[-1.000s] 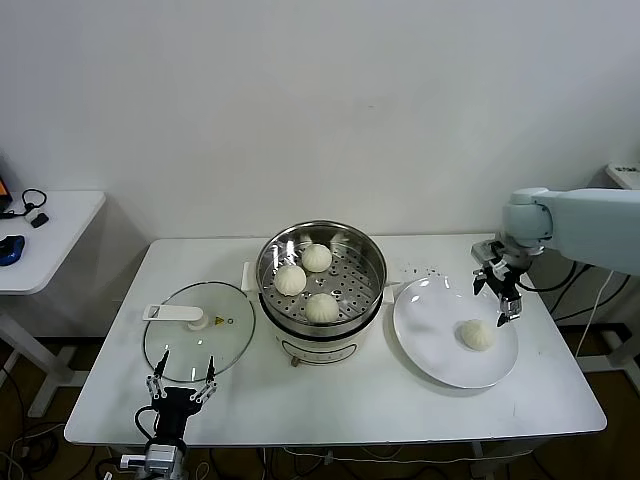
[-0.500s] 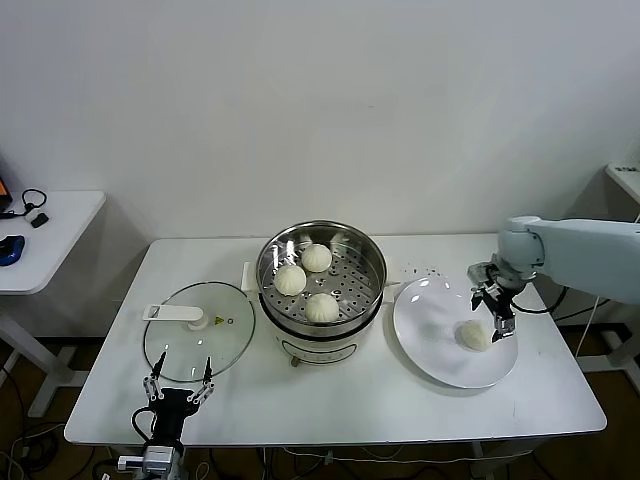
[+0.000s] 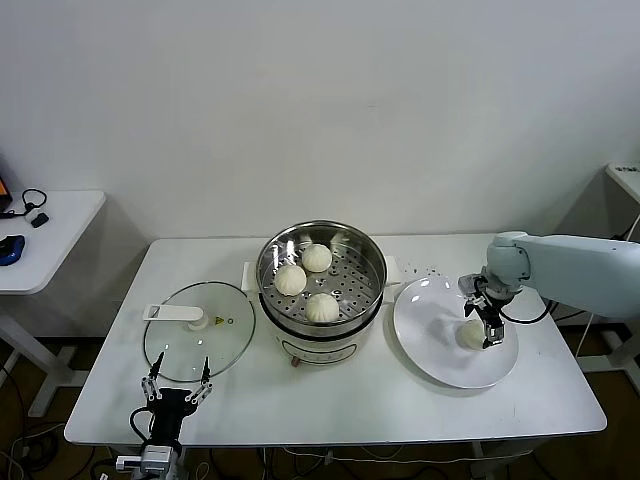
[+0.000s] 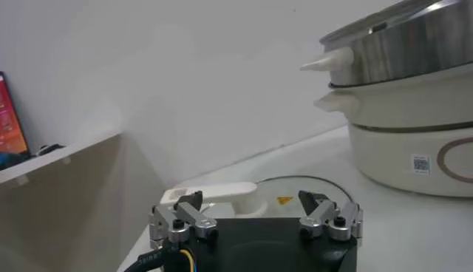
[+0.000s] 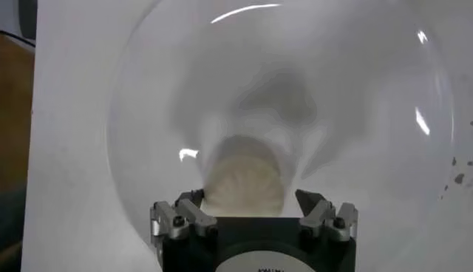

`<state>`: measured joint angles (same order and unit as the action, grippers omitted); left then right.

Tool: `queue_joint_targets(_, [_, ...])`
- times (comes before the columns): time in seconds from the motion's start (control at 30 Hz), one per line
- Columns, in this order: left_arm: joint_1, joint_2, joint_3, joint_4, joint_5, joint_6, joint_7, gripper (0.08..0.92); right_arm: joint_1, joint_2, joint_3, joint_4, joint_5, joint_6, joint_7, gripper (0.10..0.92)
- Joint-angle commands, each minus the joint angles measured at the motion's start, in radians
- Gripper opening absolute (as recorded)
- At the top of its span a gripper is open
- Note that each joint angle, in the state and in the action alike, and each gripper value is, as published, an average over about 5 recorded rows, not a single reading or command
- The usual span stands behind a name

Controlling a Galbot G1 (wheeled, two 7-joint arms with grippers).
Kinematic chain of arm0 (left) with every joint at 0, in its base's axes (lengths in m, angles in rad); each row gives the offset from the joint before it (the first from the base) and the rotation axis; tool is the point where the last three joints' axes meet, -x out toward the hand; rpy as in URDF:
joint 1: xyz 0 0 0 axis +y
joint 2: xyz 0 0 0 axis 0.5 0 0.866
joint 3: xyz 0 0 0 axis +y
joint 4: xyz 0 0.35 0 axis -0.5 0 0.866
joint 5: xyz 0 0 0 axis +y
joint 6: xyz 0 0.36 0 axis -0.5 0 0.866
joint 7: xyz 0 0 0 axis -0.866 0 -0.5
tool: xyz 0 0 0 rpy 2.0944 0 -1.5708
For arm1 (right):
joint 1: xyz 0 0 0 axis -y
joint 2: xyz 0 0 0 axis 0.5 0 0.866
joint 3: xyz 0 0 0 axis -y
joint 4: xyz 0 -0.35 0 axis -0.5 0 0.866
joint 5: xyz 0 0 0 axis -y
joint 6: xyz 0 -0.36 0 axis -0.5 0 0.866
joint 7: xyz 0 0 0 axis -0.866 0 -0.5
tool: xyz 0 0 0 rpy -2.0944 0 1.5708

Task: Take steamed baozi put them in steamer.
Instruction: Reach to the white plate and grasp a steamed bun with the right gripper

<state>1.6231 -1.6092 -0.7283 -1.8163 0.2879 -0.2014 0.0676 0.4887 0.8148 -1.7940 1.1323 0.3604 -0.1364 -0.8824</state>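
Nearest the robot, at the table's front edge, the left gripper (image 3: 176, 388) sits parked just before the glass lid (image 3: 198, 344), its fingers spread apart and empty. The lid lies flat beside the steamer and carries a small yellow warning triangle; any lettering by it is too small to read.

On the right side, the right gripper (image 3: 482, 322) is down over the white plate (image 3: 437, 350), jaws at their widest and straddling the last baozi (image 3: 471, 334). The right wrist view shows the bun (image 5: 243, 186) sitting between the two fingertips on the plate, with nothing clamped on it yet, so I judge this to be the moment just ahead of the grasp.

Mid-table stands the steamer (image 3: 321, 277), open, with three buns (image 3: 307, 280) already resting on its perforated tray. That puts the job at three of four done; what remains is closing on the plate's bun, carrying it across and setting it in the free part of the tray.

From the left wrist view, the steamer's cream base (image 4: 414, 151) shows a small square code sticker and part of a ringed control, neither legible.
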Motion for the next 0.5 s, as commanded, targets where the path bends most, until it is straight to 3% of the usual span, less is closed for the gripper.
queue_joint_targets(0.03, [-0.001,-0.049,0.0,0.001,-0.001,0.001,0.0,0.823,-0.041,0.003,0.029,-0.022,-0.013,-0.01,0.01,0.823])
queue_joint_targets(0.37, [-0.003,-0.049,0.001,0.001,-0.001,0.002,0.0,0.823,-0.04,-0.001,0.029,-0.015,-0.014,-0.02,0.01,0.808])
queue_joint_targets(0.5, [-0.003,-0.049,0.001,0.001,-0.001,0.002,0.0,0.823,-0.039,-0.004,0.027,-0.012,-0.016,-0.021,0.011,0.72])
